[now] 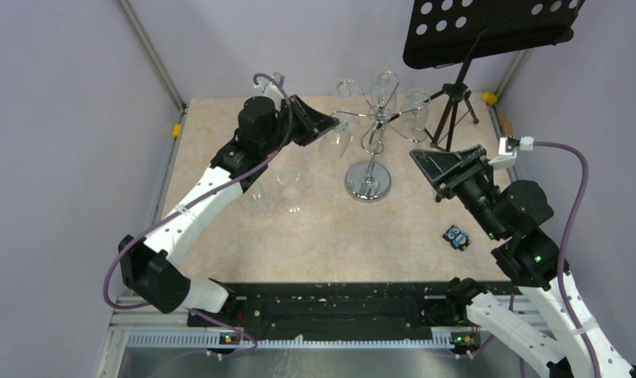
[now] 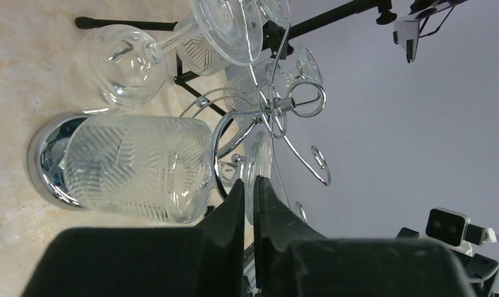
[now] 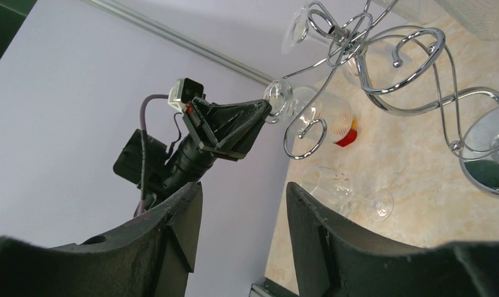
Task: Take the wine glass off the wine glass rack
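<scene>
Most of the top view was taken up by the beige marbled table (image 1: pixel 314 236). At its far right corner stood a black music stand (image 1: pixel 488 27) on a tripod, just right of the wine glass rack (image 1: pixel 368 183), whose chrome disc base sat toward the far edge. Several hanging glasses (image 1: pixel 384 85) crowded its curled arms. The left gripper (image 1: pixel 336 120) reached in from the left, fingers pinched together on the foot of the wine glass (image 1: pixel 334 143), a patterned one hung bowl-down on the rack's left side, with chrome loops close around it. The right gripper (image 1: pixel 419 156), fingers apart, hovered just right of the rack. Two loose glasses (image 1: pixel 291 185) rested on the table left of the base. A small black item (image 1: pixel 456 238) lay near the right arm.
</scene>
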You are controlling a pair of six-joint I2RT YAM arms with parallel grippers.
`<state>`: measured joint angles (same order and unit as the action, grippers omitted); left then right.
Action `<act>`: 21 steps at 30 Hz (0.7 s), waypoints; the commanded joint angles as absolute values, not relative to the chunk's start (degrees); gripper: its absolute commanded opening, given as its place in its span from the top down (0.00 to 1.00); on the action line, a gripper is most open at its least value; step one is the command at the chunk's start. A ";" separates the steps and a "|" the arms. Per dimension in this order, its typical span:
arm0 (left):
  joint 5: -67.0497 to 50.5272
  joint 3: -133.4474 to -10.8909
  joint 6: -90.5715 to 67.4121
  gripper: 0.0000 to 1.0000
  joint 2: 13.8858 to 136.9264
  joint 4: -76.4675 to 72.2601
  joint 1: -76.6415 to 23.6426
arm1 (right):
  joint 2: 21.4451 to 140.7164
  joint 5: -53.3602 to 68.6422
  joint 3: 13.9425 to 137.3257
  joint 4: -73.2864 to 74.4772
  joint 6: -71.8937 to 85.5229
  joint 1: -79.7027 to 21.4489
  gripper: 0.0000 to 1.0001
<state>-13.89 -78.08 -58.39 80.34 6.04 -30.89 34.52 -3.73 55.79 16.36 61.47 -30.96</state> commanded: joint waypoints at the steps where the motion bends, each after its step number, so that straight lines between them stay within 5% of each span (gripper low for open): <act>1: -13.30 -79.99 -56.58 1.00 81.64 7.63 -31.37 | 33.83 -7.59 58.06 16.49 56.36 -30.80 0.43; 21: -8.41 -73.96 -65.59 1.00 72.86 -8.03 -31.44 | 32.80 -10.05 57.98 17.43 55.84 -30.78 0.42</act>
<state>-10.48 -74.06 -62.78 76.05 2.48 -31.22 33.41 -9.43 56.38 18.48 56.36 -30.96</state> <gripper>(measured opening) 0.023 0.582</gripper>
